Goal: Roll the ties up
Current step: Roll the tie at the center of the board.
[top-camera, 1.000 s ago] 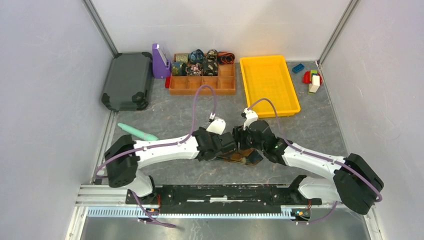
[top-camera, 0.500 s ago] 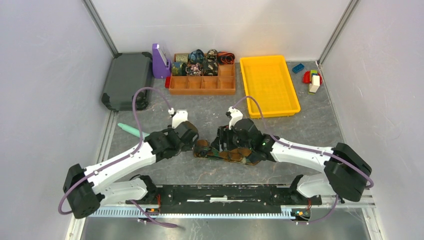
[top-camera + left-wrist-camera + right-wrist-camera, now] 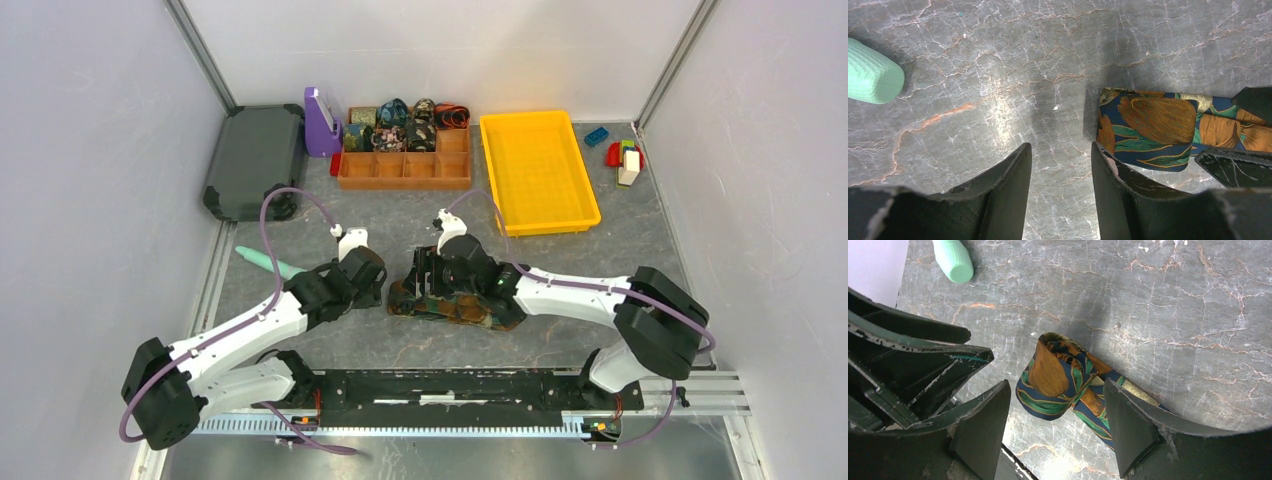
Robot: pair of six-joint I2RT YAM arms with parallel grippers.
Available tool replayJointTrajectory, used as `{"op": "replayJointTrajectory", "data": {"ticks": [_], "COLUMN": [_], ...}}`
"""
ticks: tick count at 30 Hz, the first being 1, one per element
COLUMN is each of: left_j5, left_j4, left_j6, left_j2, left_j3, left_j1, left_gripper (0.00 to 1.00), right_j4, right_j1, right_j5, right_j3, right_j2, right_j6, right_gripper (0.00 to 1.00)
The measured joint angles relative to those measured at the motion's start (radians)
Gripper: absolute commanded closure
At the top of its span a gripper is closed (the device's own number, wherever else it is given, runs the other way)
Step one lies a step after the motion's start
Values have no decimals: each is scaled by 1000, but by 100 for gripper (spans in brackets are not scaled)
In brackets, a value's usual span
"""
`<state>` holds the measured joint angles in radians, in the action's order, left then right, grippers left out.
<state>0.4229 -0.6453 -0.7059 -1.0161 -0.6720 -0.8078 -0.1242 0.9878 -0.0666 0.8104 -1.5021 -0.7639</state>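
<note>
Your right jaws stand spread over the tie (image 3: 1058, 380). Its folded orange-and-blue end lies on the desk (image 3: 1198, 315) between them, and the rest of the strip runs off beneath one finger (image 3: 1133, 425). From this angle you cannot quite tell whether that finger presses the cloth. Your left jaws are spread too, with only bare desk between them. The tie's folded end sits just outside them, on the side toward the right jaws. The green stick (image 3: 873, 77) lies well off on their other side.
</note>
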Motion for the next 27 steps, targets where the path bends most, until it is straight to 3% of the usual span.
{"op": "replayJointTrajectory", "data": {"ticks": [27], "left_j5": [-109], "left_j4": [132], "left_j6": [2], "left_j2": [-44], "left_j3": [54], "left_j1": [5], "left_gripper": [48], "right_j4": [-3], "right_j1": [23], "right_j5": [-28], "right_j3": [-13], "right_j2": [-76], "right_j6": [-36], "right_gripper": [36]}}
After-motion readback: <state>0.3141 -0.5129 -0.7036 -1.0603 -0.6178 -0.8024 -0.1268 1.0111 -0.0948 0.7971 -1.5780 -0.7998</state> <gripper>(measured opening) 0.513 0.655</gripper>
